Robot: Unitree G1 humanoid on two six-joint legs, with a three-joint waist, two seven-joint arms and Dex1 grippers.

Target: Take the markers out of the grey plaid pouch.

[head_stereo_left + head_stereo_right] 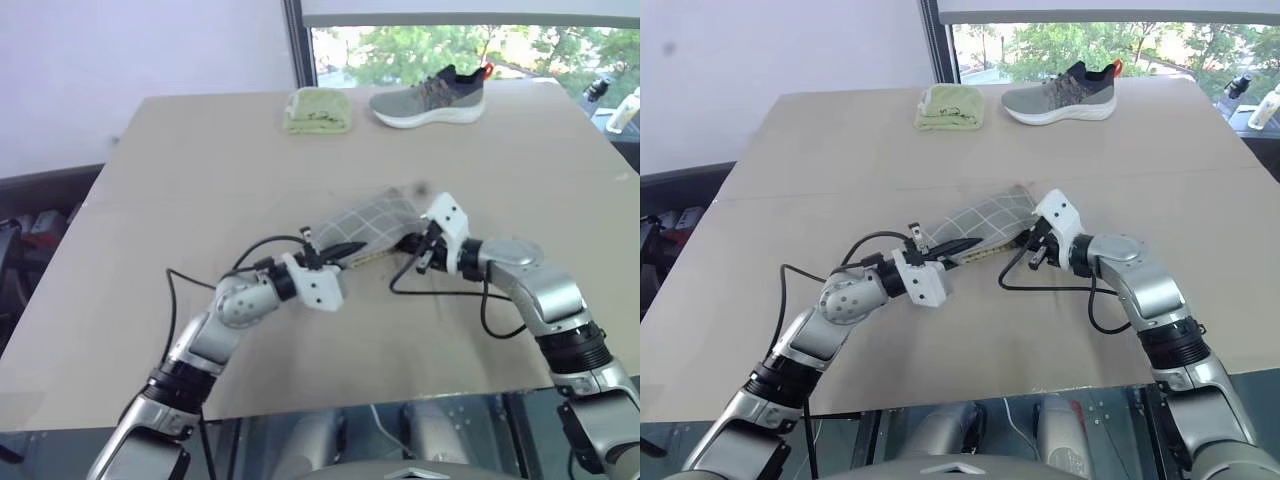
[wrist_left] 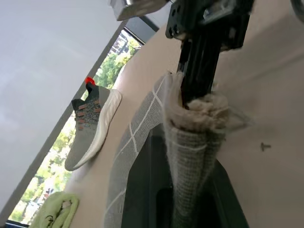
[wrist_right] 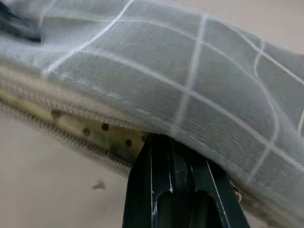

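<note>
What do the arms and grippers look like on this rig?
Silver-grey metal arm links with black ribbed wrist joints. White boxy housings carry each gripper: left gripper and right gripper, each with two slim black fingers. Loose black cables loop along both forearms.

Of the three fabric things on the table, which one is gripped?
The grey plaid pouch, mid-table, pinched by the left gripper. The folded yellow-green cloth and grey shoe lie untouched at the far edge.

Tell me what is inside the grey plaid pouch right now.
The right wrist view shows the flat grey plaid fabric pouch with its zipper edge parted on yellowish dotted lining. No markers show there; the fabric covers the rest of the inside. The left gripper pinches one end; the right gripper's shut fingertips are in the opening.
</note>
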